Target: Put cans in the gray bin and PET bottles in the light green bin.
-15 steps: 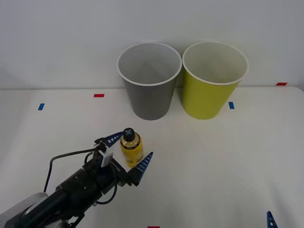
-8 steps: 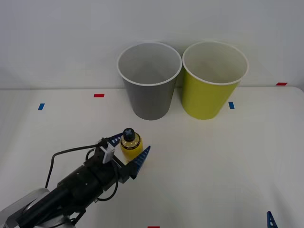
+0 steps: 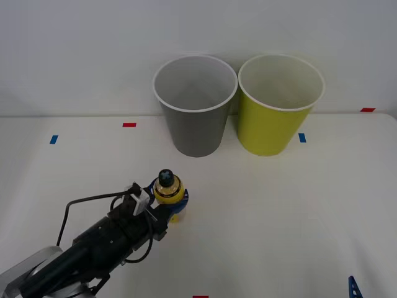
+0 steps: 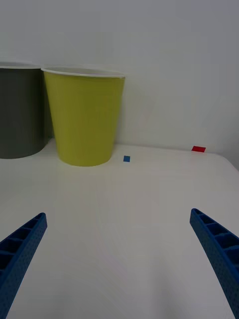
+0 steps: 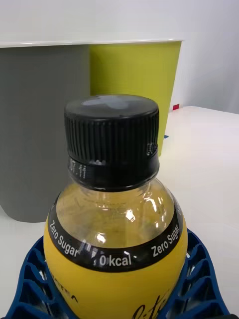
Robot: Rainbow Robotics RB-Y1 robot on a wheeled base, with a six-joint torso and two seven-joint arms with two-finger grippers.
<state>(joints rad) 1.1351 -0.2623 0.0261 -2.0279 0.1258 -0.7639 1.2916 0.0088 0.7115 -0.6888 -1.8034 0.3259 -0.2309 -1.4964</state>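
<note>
1. Front view: the small clear PET bottle with yellow label, black ribbed screw cap and golden liquid at its shoulder (image 3: pixel 169 189) stands upright on the white worktop (image 3: pixel 279 211), at about 7 o'clock from the round tapered gray bin with white rim (image 3: pixel 195 105) and well apart from it.
2. Left wrist view: the bottle (image 5: pixel 115 219) has a black band around the top of the label reading "Zero Sugar" and "0kcal"; the shoulder above is see-through and glinting.
3. The left pincer (image 3: pixel 166 200) is closed around the bottle's body, its blue ribbed fingers (image 5: pixel 35 279) pressed against the label on both sides.
4. The round tapered yellow-green bin with white rim (image 3: pixel 279 105) stands just beside the gray bin, at its 3 o'clock; both show pale insides.
5. The right pincer (image 4: pixel 119 259) hangs low over bare worktop with its blue fingers (image 4: pixel 20 249) spread wide and nothing between them; the yellow-green bin (image 4: pixel 85 117) lies ahead of it.
6. Hidden or cut off: the bottle's lower half is covered by the left pincer and arm in the front view; the label's lower lettering is cut off in the left wrist view; of the right arm, the front view catches a single blue fingertip (image 3: pixel 353 287) at 5 o'clock.
7. Small red (image 3: pixel 129 125) and blue tape marks (image 3: pixel 54 139) dot the worktop.
</note>
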